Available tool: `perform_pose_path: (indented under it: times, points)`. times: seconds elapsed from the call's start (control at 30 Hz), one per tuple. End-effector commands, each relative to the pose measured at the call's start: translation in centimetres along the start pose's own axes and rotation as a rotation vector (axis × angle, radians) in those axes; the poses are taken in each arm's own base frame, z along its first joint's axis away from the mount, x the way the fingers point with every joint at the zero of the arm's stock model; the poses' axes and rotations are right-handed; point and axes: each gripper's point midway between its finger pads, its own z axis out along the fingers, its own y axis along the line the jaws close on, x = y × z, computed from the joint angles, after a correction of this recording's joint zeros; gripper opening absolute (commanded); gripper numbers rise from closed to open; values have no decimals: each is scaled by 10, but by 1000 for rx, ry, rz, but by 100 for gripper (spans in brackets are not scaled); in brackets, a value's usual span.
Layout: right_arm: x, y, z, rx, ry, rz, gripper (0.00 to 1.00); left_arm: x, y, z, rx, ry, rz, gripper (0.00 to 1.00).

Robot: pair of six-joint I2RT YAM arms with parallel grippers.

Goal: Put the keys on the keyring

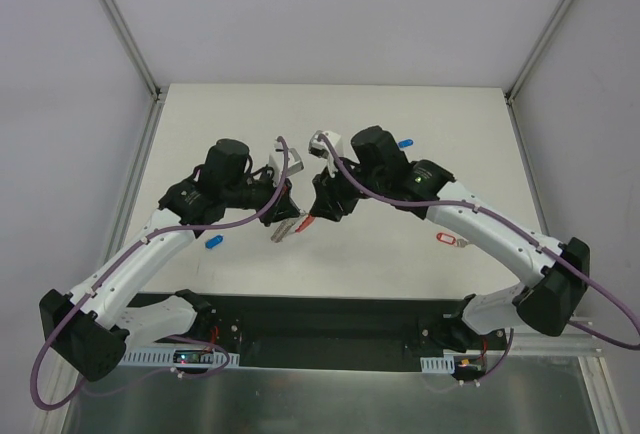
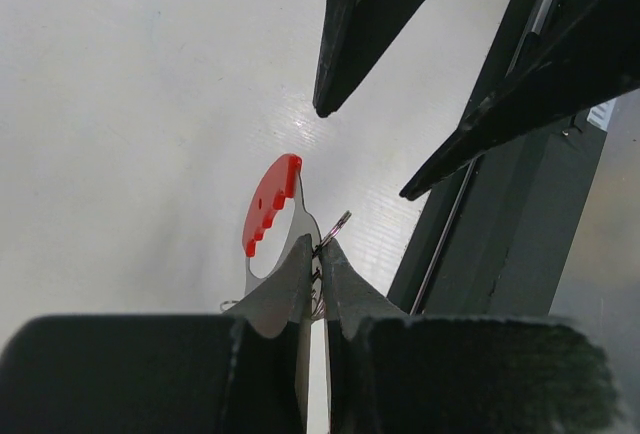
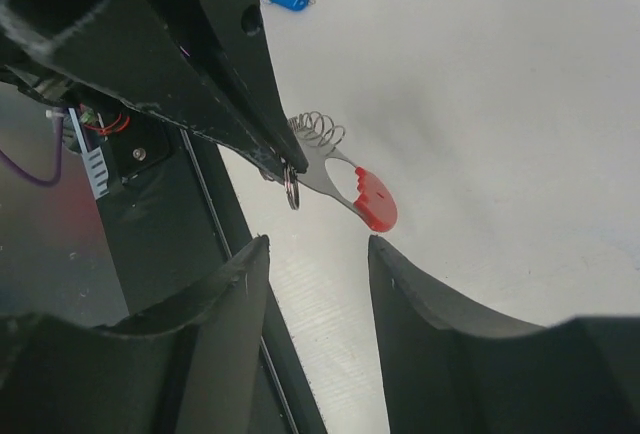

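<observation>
Left gripper (image 2: 318,249) pinches the keyring (image 2: 272,204); the open, empty right gripper (image 3: 317,244) just ahead could knock it loose.

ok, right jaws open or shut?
Open: right gripper shows a wide gap, nothing in it; keyring just beyond the tips.

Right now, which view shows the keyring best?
Right wrist: the keyring shows nearly whole, with its red tip, silver body and coil. Left wrist: the left fingers hide its lower half. Top: just a tiny red-silver speck.
</observation>
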Motion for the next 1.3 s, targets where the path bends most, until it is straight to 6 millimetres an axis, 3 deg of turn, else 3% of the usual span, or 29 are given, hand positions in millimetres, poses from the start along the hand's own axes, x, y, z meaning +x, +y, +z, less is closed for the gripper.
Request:
perform_pose_path:
  times: [0.0, 0.33, 0.73, 1.2, 1.27]
  points:
    - [-9, 11, 1, -54, -8, -24, 47, -13, -5, -5, 4, -30, 48, 0]
    - [-7, 14, 26, -110, -62, -5, 40, -11, -8, -2, 26, -23, 32, 0]
    - [-8, 13, 35, -123, -92, -11, 32, -9, -10, 0, 47, -15, 25, 0]
    - [-1, 15, 39, -152, -77, -12, 12, -11, -12, -2, 51, -24, 30, 0]
    - [-1, 17, 40, -161, -75, -13, 5, -12, -12, -2, 47, -28, 33, 0]
